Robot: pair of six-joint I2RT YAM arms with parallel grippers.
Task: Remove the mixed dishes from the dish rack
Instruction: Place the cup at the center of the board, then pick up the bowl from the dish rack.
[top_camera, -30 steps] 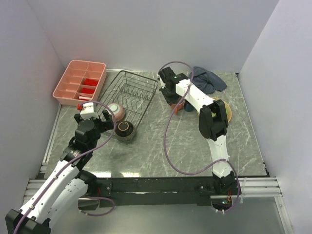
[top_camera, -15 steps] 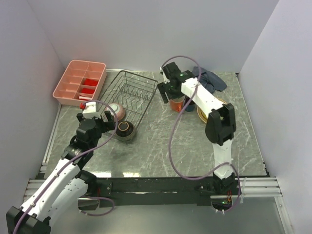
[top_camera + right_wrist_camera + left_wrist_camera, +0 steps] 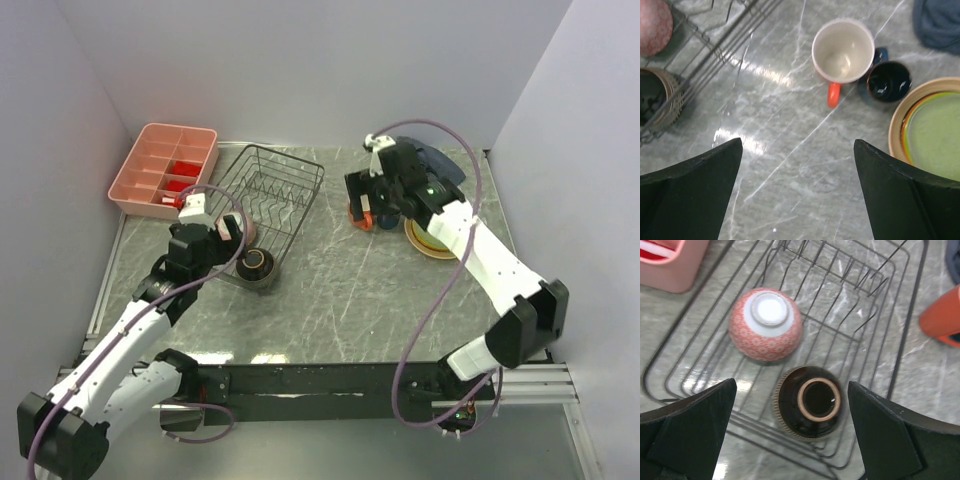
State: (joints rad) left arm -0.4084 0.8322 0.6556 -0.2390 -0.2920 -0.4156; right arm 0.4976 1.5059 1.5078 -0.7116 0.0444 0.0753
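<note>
Our right gripper [image 3: 797, 145], fingers spread and empty, has lifted clear of the one orange mug [image 3: 842, 50]. It stands on the table touching one dark blue cup [image 3: 888, 81], beside two stacked plates: lime green plate [image 3: 935, 132] on tan-yellow plate [image 3: 897, 120]. Our left gripper [image 3: 791, 386], also spread, has advanced over the dish rack [image 3: 268, 205], which holds two upturned bowls: pinkish bowl [image 3: 765, 324] and dark brown bowl [image 3: 807, 402].

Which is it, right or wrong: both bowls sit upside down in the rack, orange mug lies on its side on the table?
Wrong: the right wrist view shows the orange mug standing upright, mouth up, on the table. The rest holds.
</note>
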